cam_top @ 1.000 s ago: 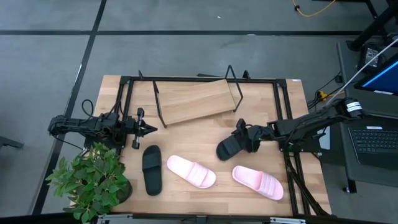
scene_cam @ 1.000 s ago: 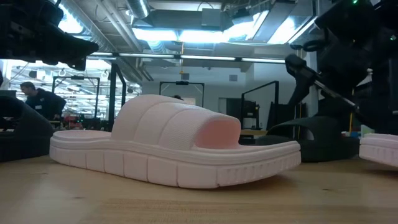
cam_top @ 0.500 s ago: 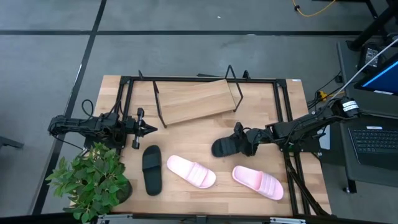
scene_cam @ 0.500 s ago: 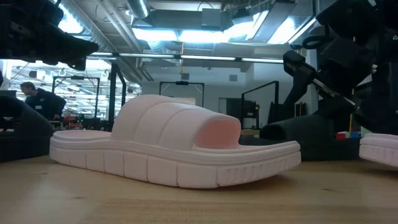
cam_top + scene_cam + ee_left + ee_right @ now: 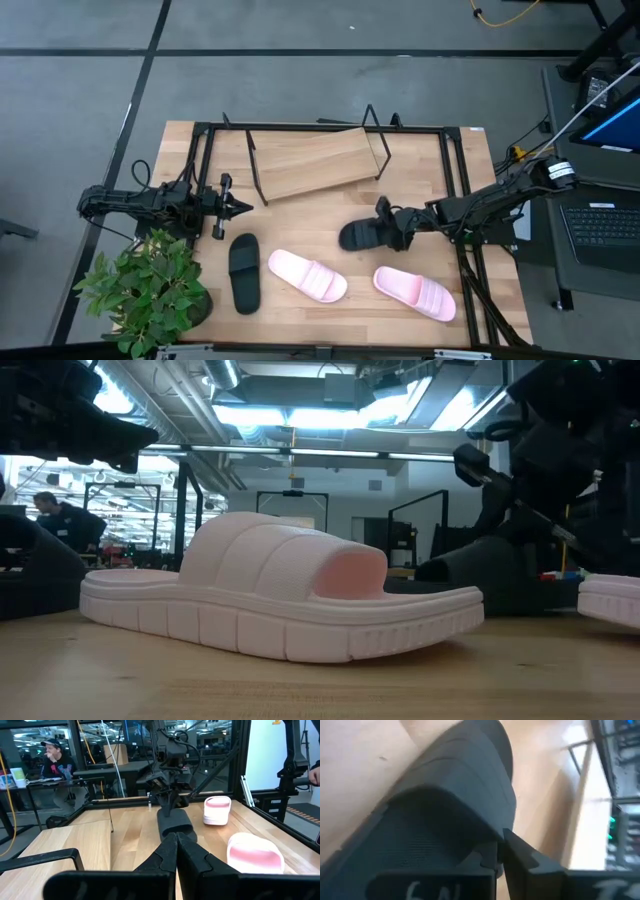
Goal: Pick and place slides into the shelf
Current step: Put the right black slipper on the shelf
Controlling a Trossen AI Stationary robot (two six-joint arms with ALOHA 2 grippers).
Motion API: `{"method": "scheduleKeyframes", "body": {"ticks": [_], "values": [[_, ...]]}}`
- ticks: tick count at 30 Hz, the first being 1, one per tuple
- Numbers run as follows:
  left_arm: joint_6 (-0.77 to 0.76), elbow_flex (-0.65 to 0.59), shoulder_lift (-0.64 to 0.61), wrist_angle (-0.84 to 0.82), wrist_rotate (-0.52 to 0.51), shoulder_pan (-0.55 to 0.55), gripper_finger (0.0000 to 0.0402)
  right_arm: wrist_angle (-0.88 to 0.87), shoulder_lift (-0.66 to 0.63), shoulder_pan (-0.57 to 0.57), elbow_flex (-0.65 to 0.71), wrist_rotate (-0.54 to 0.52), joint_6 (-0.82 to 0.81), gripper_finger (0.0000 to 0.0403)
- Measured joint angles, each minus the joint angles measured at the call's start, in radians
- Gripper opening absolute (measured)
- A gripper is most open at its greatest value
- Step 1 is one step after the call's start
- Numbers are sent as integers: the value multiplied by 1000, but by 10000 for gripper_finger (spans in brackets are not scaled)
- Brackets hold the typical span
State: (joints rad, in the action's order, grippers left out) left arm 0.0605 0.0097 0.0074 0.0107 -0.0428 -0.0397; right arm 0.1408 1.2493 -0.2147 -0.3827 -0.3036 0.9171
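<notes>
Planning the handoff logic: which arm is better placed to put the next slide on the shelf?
Right. The right gripper is already shut on a black slide near the shelf; the left gripper waits shut at the table's left side.

A pale pink slide (image 5: 285, 595) lies on the wooden table (image 5: 150, 680); behind it, the right gripper (image 5: 520, 510) bears down on a black slide (image 5: 490, 575) directly beneath it

shelf (image 5: 318, 162) at tabletop (image 5: 480, 180) rear centre | three slides (image 5: 307, 276) in front row | fourth slide (image 5: 360, 234) between shelf and row | plant (image 5: 150, 290) front-left corner
</notes>
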Motion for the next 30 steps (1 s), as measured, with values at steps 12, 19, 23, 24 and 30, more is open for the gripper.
{"method": "scheduleKeyframes", "body": {"ticks": [12, 19, 23, 24, 30], "values": [[0, 0, 0, 0, 0, 0, 0, 165, 1, 2, 1, -230, -233, 12], [0, 0, 0, 0, 0, 0, 0, 391, 1, 2, 2, -450, -276, 12], [0, 0, 0, 0, 0, 0, 0, 514, 0, 2, 1, -560, -272, 12], [0, 0, 0, 0, 0, 0, 0, 527, 0, 2, 0, -575, -247, 12], [0, 0, 0, 0, 0, 0, 0, 517, 1, 9, -83, -699, -177, 12]]}}
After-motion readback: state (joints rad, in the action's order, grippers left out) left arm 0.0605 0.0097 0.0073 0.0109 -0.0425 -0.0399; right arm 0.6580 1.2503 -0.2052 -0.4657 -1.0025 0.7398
